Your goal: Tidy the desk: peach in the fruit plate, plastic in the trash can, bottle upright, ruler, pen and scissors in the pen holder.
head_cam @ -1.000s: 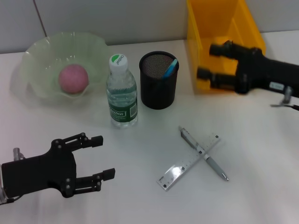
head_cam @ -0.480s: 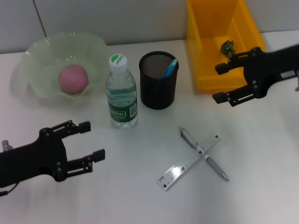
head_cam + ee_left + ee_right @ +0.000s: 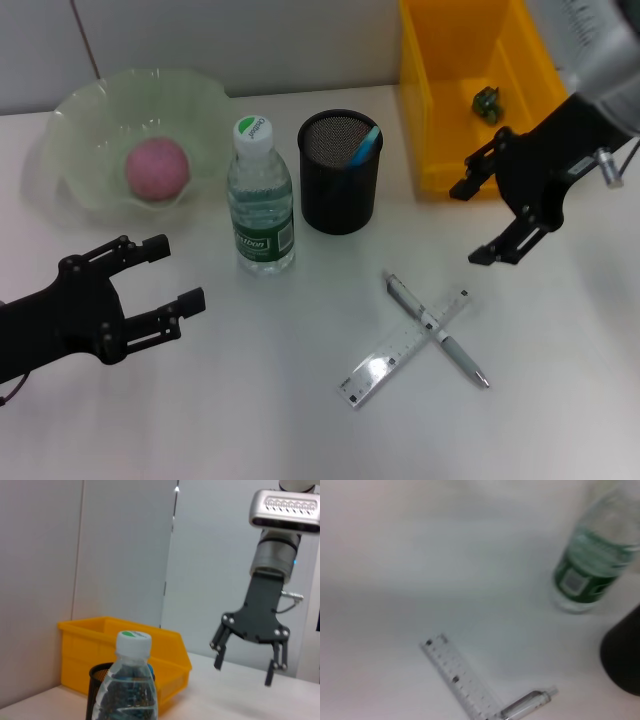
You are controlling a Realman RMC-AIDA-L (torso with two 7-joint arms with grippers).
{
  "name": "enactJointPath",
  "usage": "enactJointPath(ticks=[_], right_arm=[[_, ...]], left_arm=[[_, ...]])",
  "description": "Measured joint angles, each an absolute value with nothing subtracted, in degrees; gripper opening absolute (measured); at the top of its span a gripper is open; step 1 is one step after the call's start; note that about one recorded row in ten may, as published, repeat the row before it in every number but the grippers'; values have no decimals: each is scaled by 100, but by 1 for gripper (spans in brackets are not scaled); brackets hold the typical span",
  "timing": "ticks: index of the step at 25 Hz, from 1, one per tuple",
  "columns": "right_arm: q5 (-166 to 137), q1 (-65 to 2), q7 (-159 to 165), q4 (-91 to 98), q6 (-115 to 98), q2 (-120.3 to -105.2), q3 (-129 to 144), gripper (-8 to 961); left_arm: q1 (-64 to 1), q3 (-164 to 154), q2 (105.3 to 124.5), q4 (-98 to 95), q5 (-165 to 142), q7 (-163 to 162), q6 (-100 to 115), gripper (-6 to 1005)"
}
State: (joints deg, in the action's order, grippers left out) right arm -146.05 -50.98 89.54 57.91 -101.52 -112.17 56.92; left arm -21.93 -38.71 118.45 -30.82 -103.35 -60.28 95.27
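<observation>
The pen [image 3: 437,331] lies crossed over the clear ruler [image 3: 404,348] on the white desk [image 3: 300,420], a pale wall behind. The right gripper [image 3: 478,218], over the yellow bin [image 3: 420,110] a second ago, now hangs wide open and empty above the desk, just beyond the pen. The left gripper [image 3: 180,270], open and empty, hangs to the left of the upright bottle [image 3: 260,196].

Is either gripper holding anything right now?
No. Left gripper and right gripper are both open and empty; silver pen lies untouched.
</observation>
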Motion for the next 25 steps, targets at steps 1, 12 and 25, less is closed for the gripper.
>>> enactJointPath(ticks=[1, 12, 25], right_arm=[[-14677, -5156, 8953, 5791, -10134, -11248, 5827, 819], [-15769, -5420, 8732, 5803, -9925, -11795, 6677, 818], [-15855, -5364, 8730, 5426, -9053, -11936, 7898, 818]], left_arm=[[-2191, -3859, 11845, -3053, -10312, -6022, 9527, 808], [-2118, -3832, 11854, -2848, -10096, -6005, 9527, 808], [-2053, -3832, 11857, -2697, -10062, -5962, 9535, 808]])
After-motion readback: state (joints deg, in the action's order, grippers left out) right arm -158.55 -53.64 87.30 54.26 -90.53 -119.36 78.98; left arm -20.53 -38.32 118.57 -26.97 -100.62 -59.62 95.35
